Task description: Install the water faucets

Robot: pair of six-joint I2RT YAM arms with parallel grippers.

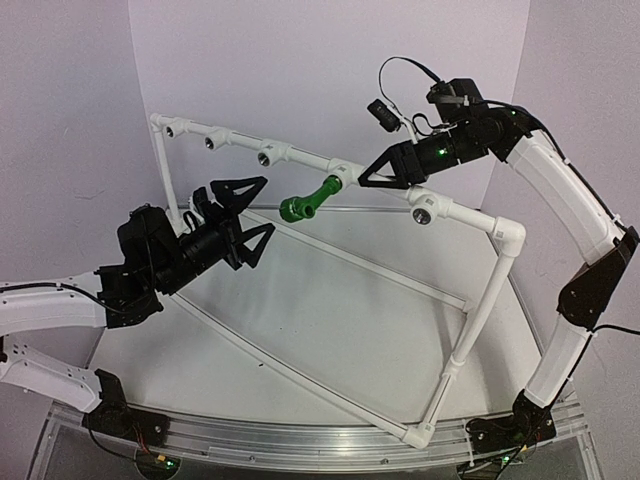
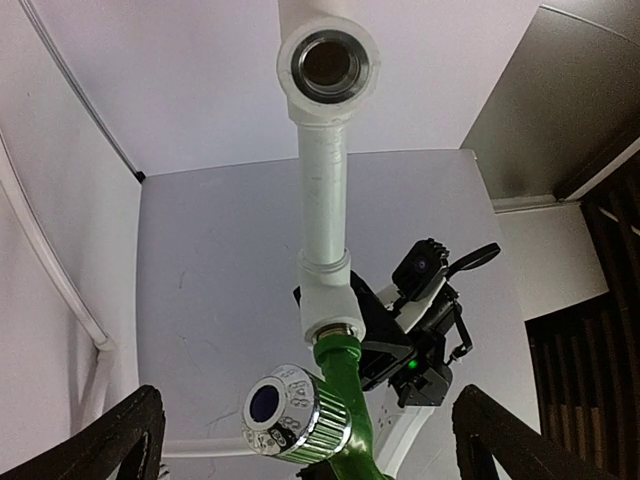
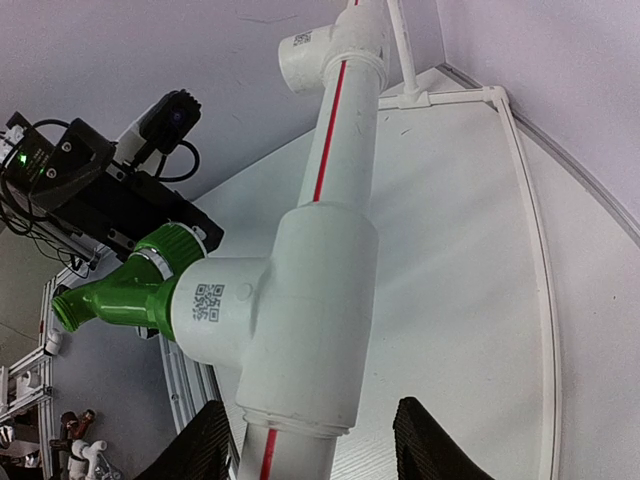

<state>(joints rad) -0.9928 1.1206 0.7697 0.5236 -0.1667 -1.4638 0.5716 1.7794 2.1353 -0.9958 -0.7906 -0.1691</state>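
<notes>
The left gripper (image 1: 268, 206) stands as wide open as it goes and holds nothing. Its fingers (image 2: 112, 440) frame the green faucet (image 1: 310, 200) from the near left without touching it. The right gripper (image 1: 370, 174) is part open and sits astride the white tee fitting (image 3: 290, 320) that carries the faucet. I cannot tell whether its pads actually press on the tee, since a gap shows on at least one side in the right wrist view.

The faucet sits in that tee's side socket on the raised top rail of the pipe frame (image 1: 470, 215), angled down and toward the near left. Its silver ribbed knob (image 2: 283, 412) faces the left wrist camera. How deep the thread has gone is not visible.

Risks from here, as I judge them:
- If the left jaws close on the ribbed knob and not on the green body, turning will likely only spin the valve handle and leave the thread loose.
- If the right gripper is not truly bracing the tee, torque from the left arm may twist or shove the whole light frame across the table (image 1: 330, 320).
- A grip taken off the faucet's axis could lever it sideways and cross the thread or pop it out of the socket.
- The two grippers are near each other at the tee, so a wide wrist roll could knock one into the other.
</notes>
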